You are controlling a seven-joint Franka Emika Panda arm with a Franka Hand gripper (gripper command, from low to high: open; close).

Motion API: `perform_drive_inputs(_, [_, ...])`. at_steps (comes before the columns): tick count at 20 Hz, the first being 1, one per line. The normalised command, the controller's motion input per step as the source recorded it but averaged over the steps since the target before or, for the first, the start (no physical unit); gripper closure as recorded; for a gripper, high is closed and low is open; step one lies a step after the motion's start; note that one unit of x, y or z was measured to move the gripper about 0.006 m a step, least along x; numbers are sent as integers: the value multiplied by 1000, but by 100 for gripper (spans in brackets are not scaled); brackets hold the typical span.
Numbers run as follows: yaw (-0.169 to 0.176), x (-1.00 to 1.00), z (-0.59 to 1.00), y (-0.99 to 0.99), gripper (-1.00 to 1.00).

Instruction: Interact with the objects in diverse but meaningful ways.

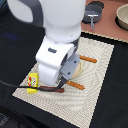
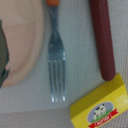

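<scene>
**Mia:** Look how low the gripper point(image 1: 61, 86) is; it hangs right over the mat point(image 1: 97, 75), close to the sausage stick point(image 1: 50, 89); can you see if its fingers are spread or pressed together?

**Ben:** No, I cannot tell; the big white arm hides them, and the wrist view shows only part of one finger; I do not see it holding anything.

**Mia:** What could go wrong?

**Ben:** I think it may want the sausage stick point(image 2: 102, 37); but the fork point(image 2: 56, 55) lies just beside it on one side, and the yellow block point(image 2: 100, 107) is right at its end, maybe touching; if the fingers come down a bit off, they could pinch the fork too, or push the block away.

**Mia:** And the sausage is round and smooth; it might roll or slip out.

**Ben:** Yes, I think so; the tan plate point(image 2: 20, 40) is on the far side of the fork, so that side is crowded as well.

**Mia:** What else is around?

**Ben:** The knife point(image 1: 88, 59) with the orange handle pokes out past the arm; the dark grey pot point(image 1: 92, 15) sits well apart, off the mat, with a bowl point(image 1: 123, 17) near it; those will not get in the way; I cannot see the tomato or the fish.
</scene>
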Motion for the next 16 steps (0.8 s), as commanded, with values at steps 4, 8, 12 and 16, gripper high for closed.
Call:
perform_drive_inputs(4, [110, -333, -259, -434, -100])
perform_drive_inputs(8, [47, -73, -163, -211, -100])
perform_drive_inputs(12, [0, 230, -80, -14, -100])
perform_drive_inputs(16, [0, 161, -214, -86, -100])
